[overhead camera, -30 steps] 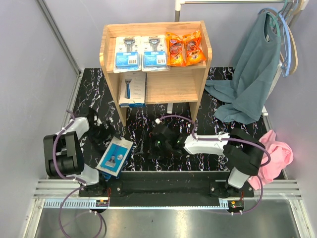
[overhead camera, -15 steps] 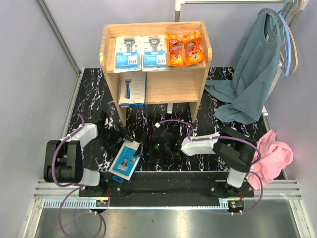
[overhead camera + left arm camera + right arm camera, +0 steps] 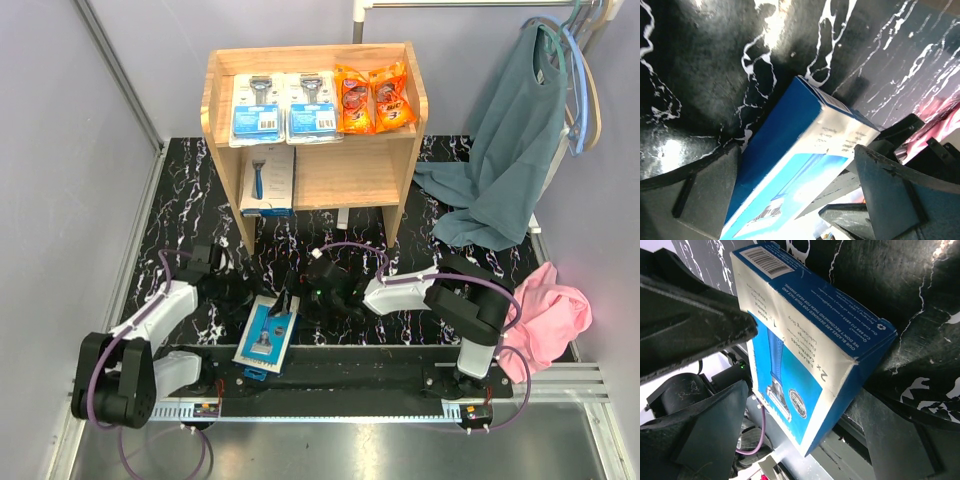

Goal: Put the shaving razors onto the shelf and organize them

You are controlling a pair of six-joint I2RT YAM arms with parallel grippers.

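1. While the black marbled tabletop (image 3: 190, 200) carries everything, a wooden shelf (image 3: 405, 120) stands at its far side.
2. At the tabletop's near edge, a white-and-blue razor box (image 3: 267, 336) lies flat, face up.
3. Spread wide, the left arm's fingers (image 3: 695, 200) have that box's far end between them.
4. Spread just as wide, the right arm's fingers (image 3: 705, 440) straddle the same end from the other side; whether either pair touches it I cannot tell.
5. On the shelf's lower tier, at its left, lies a matching box (image 3: 268, 180).
6. Two blister packs (image 3: 256, 110) (image 3: 312, 108) and two orange packets (image 3: 353, 99) (image 3: 392, 96) sit in a row on the top tier.
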